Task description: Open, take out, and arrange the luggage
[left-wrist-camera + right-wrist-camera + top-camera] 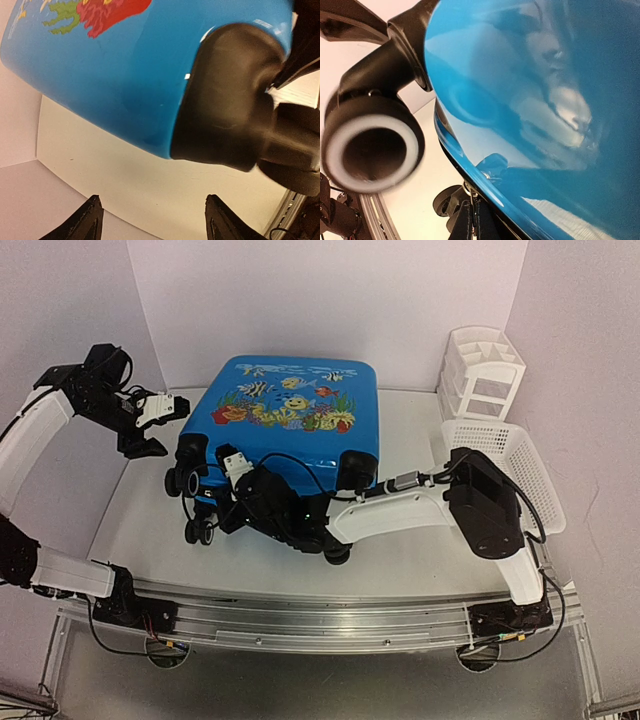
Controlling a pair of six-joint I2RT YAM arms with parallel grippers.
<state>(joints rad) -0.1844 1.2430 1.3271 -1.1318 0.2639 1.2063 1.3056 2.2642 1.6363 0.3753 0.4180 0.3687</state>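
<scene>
Luggage (285,410) flat on white table (140,530)

A white drawer organizer (483,375) stands at the counter's (150,530) far right corner. Just in front of it, a white mesh basket (530,475) sits along the right edge.

Right tool (472,225) cut off at bottom edge; luggage (545,125) wheel (370,145) blurred.
</scene>
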